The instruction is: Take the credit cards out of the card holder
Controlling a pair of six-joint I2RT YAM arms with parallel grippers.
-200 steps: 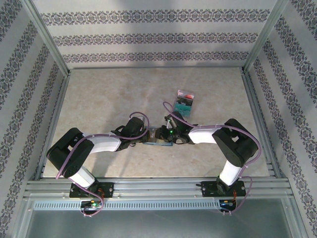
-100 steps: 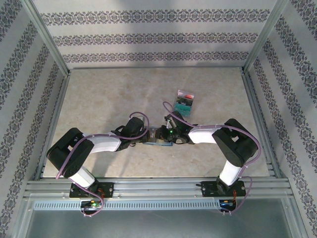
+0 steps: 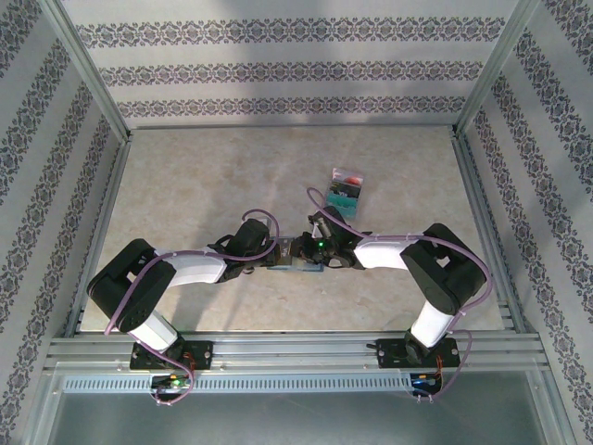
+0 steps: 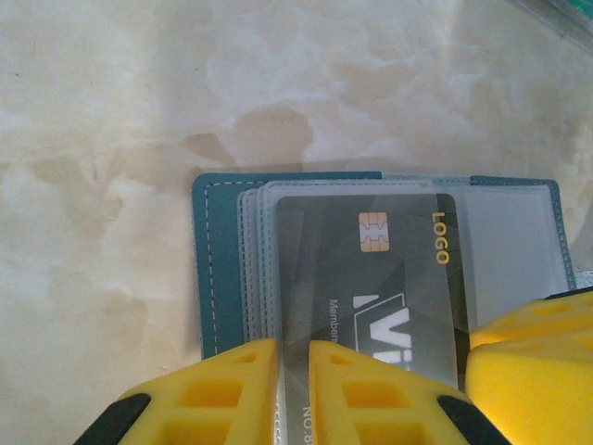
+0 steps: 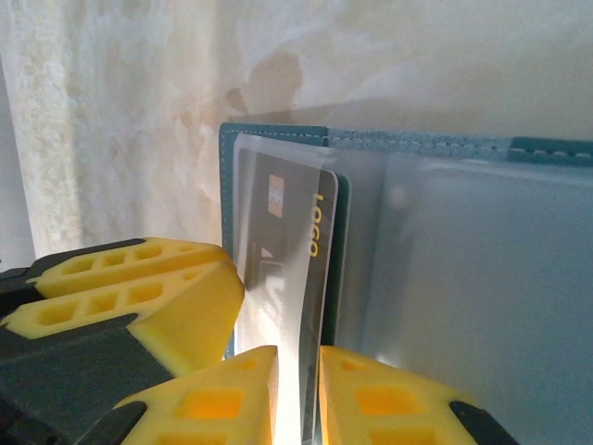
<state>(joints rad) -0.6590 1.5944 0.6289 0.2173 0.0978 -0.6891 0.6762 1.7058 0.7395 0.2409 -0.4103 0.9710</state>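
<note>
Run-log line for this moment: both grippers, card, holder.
left gripper: shut on teal folding card holder; right gripper: part open around dark plastic credit card; card: not yet out of holder

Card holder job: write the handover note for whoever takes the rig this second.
Left hand: shut on the clear sleeves of the card holder, pinning it open on the table.
Right hand: part open around the dark card, which sits in a clear sleeve, chip and logo showing.
Also: a clear case of cards, red and teal among them, lies farther out on the table.
Left: draw the dark card out; whether more cards hide behind it, I cannot tell.
</note>
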